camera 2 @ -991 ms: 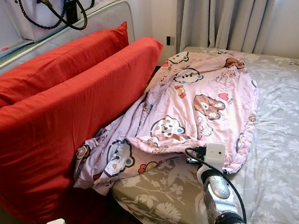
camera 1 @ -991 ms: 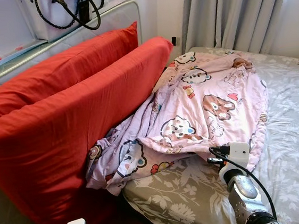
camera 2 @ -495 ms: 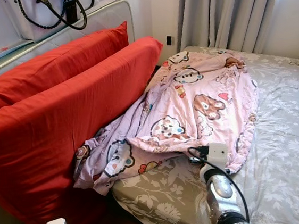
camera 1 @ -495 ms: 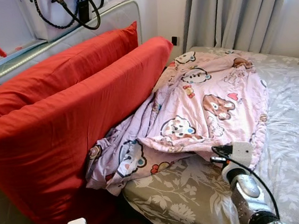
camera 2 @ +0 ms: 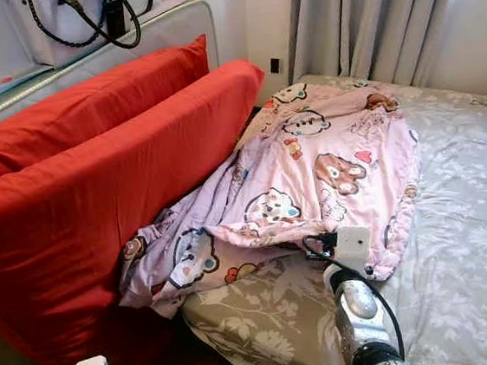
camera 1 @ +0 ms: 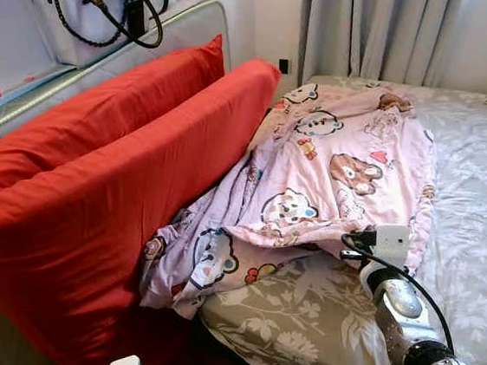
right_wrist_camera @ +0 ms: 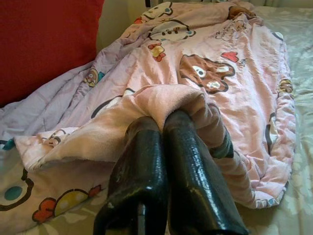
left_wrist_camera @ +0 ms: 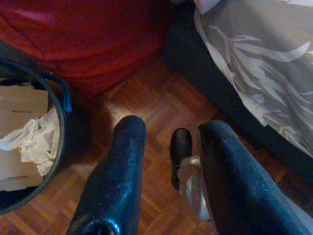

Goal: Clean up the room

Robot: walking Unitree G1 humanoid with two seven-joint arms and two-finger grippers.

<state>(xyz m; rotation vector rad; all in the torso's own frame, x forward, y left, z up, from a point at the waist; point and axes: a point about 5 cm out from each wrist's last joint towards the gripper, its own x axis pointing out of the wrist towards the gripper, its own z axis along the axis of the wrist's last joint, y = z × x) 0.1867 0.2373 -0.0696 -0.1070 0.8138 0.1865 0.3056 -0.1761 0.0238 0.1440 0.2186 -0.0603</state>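
A pink cartoon-print blanket [camera 1: 336, 155] lies crumpled across the bed, one end bunched against the red cushion [camera 1: 120, 169]. My right gripper [right_wrist_camera: 160, 125] is at the blanket's near hem, shut on a fold of the pink fabric that drapes over its fingertips. In the left eye view the right wrist [camera 1: 389, 244] sits at that hem above the grey floral sheet [camera 1: 473, 211]. My left gripper [left_wrist_camera: 172, 128] hangs open over the wooden floor [left_wrist_camera: 161, 103], beside the bed, with nothing between its fingers.
A big folded red cushion leans against the headboard, with a white handbag [camera 1: 108, 14] on the ledge above. Grey curtains [camera 1: 383, 19] hang behind the bed. A dark bin [left_wrist_camera: 57, 95] holding crumpled paper stands on the floor near the left gripper.
The right wrist has edged slightly forward at the blanket's hem. The hem has risen a little there, the red cushion lies as before, and the left arm has not moved.
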